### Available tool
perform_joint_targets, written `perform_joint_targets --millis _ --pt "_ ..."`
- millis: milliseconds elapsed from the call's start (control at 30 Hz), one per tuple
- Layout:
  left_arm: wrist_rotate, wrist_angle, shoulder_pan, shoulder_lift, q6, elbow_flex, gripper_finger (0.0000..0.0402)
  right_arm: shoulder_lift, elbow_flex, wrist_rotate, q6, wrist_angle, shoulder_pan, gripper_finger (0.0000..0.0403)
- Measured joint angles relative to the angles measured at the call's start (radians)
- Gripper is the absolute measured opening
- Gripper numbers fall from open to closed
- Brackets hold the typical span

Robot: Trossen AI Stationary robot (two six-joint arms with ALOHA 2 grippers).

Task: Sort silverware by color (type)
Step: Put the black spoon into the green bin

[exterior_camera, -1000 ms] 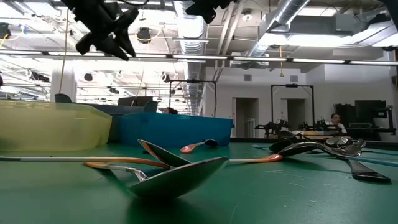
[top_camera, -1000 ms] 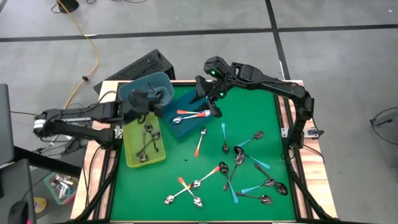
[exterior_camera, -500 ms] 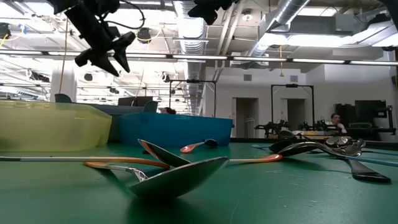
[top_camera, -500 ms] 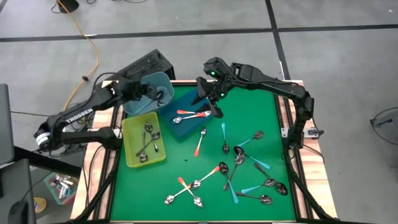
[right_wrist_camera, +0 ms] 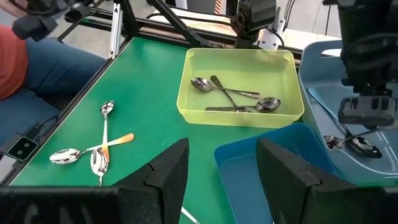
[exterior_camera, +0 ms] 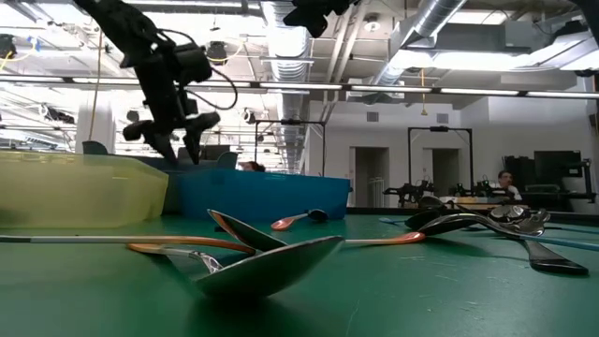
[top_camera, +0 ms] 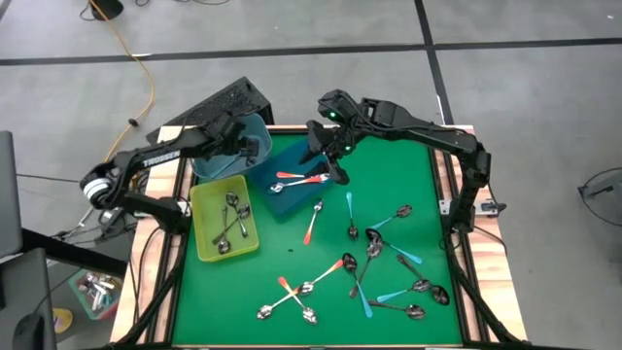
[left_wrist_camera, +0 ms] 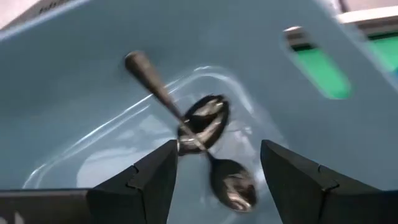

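My left gripper [top_camera: 248, 148] hangs open over the light blue bin [top_camera: 219, 156] at the table's far left, fingers pointing down into it [left_wrist_camera: 217, 180]. One plain metal spoon and one blue-handled spoon lie on the bin's floor below the fingers, untouched. My right gripper [top_camera: 330, 160] stands open above the dark blue bin [top_camera: 287, 194], nothing between its fingers [right_wrist_camera: 221, 186]. An orange-handled spoon [top_camera: 301, 178] lies in that bin. The yellow tray [top_camera: 204, 243] holds several silver spoons [top_camera: 231, 219]. Several loose spoons [top_camera: 379, 253] with orange, teal and metal handles lie on the green mat.
A black box [top_camera: 219, 102] lies beyond the table's far left corner. A crossed pair of spoons [top_camera: 287, 297] lies near the front edge. A person's red sleeve [right_wrist_camera: 12, 56] shows beside the table. Bare green mat lies between the yellow tray and the spoon pile.
My left gripper has swung from above the yellow tray toward the table's far edge, over the light blue bin. It has sunk and tipped from slanting to pointing down. My right gripper has kept still.
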Motion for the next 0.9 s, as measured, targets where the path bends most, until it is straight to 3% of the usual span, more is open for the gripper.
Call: perform_joint_targets --millis 600,700,900 --pt "-0.028 0.086 0.044 0.176 -0.131 0.0 0.0209 0.0 0.0 -0.002 -0.019 -0.004 0.0 0.0198" --pt "-0.058 0.083 0.048 0.177 -0.132 0.0 0.0187 0.0 0.0 -0.002 -0.019 -0.018 0.0 0.0198" --pt "-0.072 0.085 0.052 0.179 -0.135 0.0 0.0103 0.0 0.0 -0.002 -0.019 -0.029 0.0 0.0198"
